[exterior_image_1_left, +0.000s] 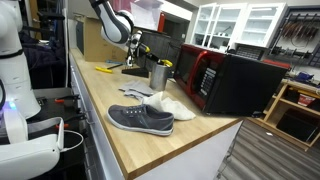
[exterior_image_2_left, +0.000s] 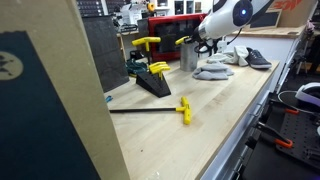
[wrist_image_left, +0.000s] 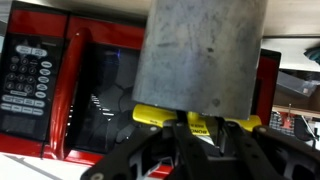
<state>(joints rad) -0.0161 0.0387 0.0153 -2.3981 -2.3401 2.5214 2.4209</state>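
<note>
One loose yellow wrench (exterior_image_1_left: 105, 68) lies far left on the tabletop (exterior_image_1_left: 130, 150). Right of it stands one black rack (exterior_image_1_left: 135, 71) with more yellow tools, then one metal cup (exterior_image_1_left: 158, 75). The pincer (exterior_image_1_left: 137, 45) hangs close above the cup. In the wrist view its jaws stand narrow, either side of a yellow handle (wrist_image_left: 160, 117) just before the cup; whether they clamp it I cannot tell. Nearer lie one gray (exterior_image_1_left: 140, 119) shoe and one white (exterior_image_1_left: 166, 103) cloth. One red microwave (exterior_image_1_left: 215, 80) stands far right.
</note>
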